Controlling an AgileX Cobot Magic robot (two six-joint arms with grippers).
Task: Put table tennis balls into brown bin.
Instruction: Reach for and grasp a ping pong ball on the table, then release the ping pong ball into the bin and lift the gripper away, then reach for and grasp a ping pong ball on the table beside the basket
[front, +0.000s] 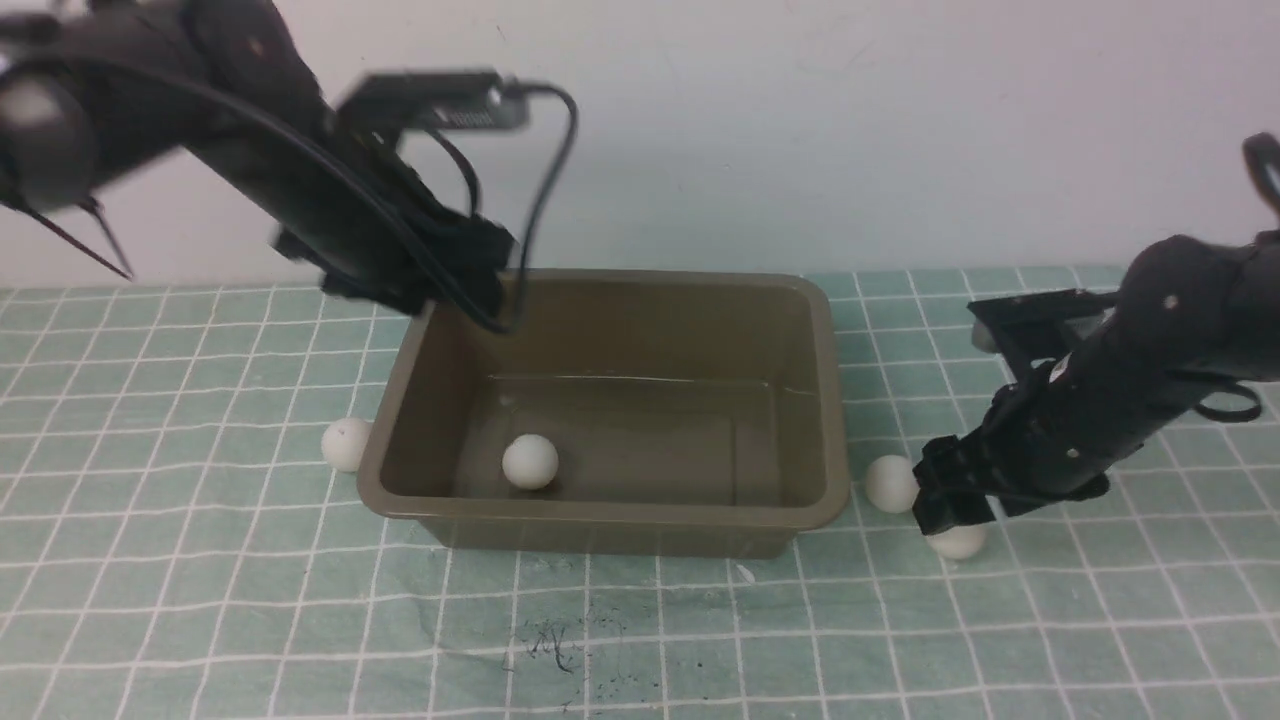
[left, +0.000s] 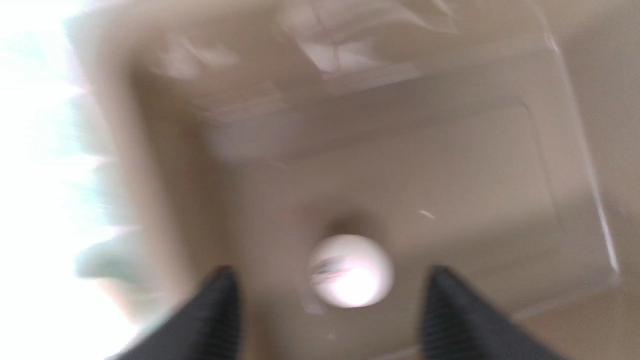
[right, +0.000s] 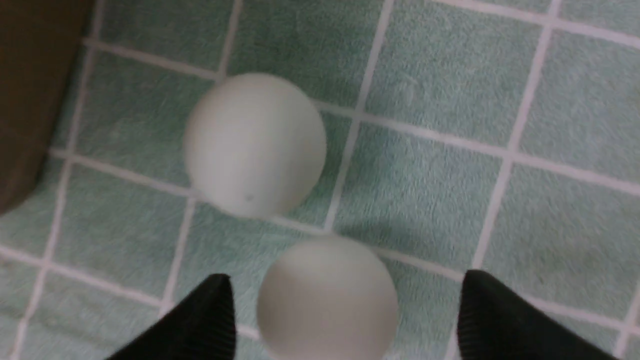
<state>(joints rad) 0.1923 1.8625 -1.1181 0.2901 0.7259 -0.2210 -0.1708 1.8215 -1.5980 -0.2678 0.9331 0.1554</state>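
Right wrist view: right gripper (right: 345, 278) spread around ball (right: 327, 300)

Wall (front: 800, 120): plain, off-white, matte; runs unbroken across the back of the front view and meets the bench in a straight line.

Bench cover (front: 200, 600): pale green cloth over all of the bench surface in view. The right wrist view shows a soft, fuzzy nap.

Grid lines (right: 507, 156): white, dividing the cloth into squares; slightly wavy toward the near edge.

Scribble marks (front: 548, 640): dark, small, on the cloth near the front, about centre.

Fleck (front: 745, 573): white, tiny, on the cloth.

Light: even and diffuse; shadows are soft and short. One side of the left wrist view is washed out to white.
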